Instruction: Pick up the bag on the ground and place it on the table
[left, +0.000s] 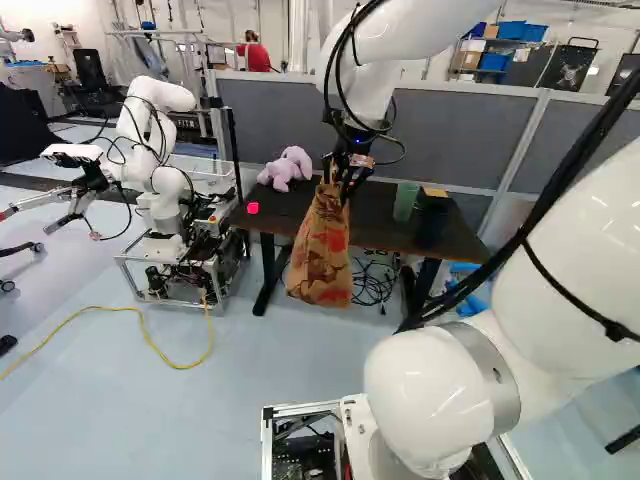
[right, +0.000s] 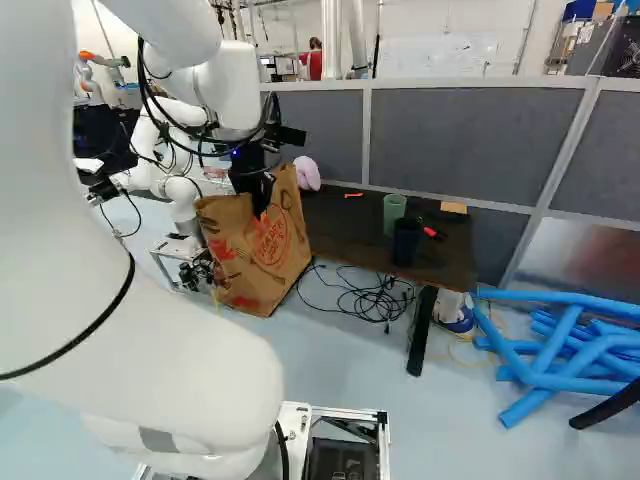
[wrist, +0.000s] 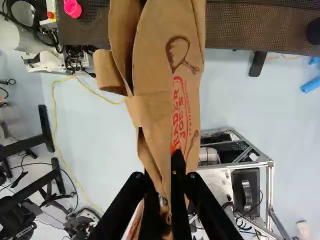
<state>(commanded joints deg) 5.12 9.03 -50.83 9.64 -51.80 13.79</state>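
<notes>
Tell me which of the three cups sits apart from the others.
The pink cup, alone near the purple plush toy; the green cup and dark cup stand close together.

One bag (left: 322, 250), one table (right: 340, 225) — one plush (left: 284, 169), one green cup (right: 394, 213).

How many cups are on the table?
3: green cup and dark cup near one end of the table; pink cup near the other, by the plush toy. The bag may hide more.

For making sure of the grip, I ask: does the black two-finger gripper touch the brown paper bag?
Touching: the wrist view shows the gripper with the bag between its fingers.
</notes>
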